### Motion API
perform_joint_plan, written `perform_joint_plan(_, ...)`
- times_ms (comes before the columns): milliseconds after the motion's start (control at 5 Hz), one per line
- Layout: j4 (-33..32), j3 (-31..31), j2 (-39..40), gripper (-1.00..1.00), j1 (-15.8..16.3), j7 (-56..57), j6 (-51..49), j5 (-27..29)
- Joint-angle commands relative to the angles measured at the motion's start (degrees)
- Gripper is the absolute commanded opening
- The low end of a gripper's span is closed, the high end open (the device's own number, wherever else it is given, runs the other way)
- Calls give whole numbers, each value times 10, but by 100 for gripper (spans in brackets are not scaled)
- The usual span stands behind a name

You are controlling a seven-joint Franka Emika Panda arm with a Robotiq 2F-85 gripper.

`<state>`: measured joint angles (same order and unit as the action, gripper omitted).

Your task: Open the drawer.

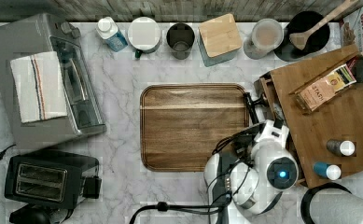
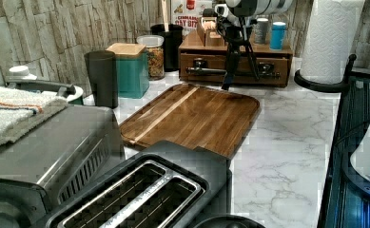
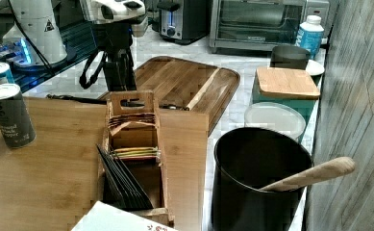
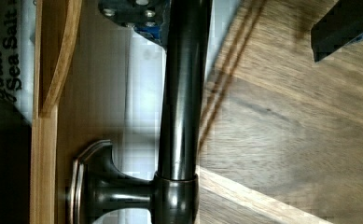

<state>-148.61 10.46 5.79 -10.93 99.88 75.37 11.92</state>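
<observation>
— What do we see in the box unit (image 2: pixel 235 50)?
— Tea packets (image 3: pixel 131 120) on top; the drawer (image 2: pixel 235 70) below, shut.
— And our end effector (image 2: pixel 230 71)?
— Open, straddling the black handle (image 4: pixel 181 93), beside the tray (image 1: pixel 193 126) on the table (image 1: pixel 123 84).

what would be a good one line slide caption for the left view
Robot gripper lowered at the black bar handle of the wooden drawer, behind a wooden tray on a marble counter.

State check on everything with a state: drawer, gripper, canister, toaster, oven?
drawer: shut
gripper: open, straddling the bar handle
teal canister: wooden lid on
toaster: slots empty
toaster oven: door shut
</observation>
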Motion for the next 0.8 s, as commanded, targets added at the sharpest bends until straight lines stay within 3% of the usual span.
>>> perform_joint_plan(200,-148,-81,-58,100,114,-107,-21,22)
perform_joint_plan(800,-188,-180,-56,100,189,-247,-13,81)
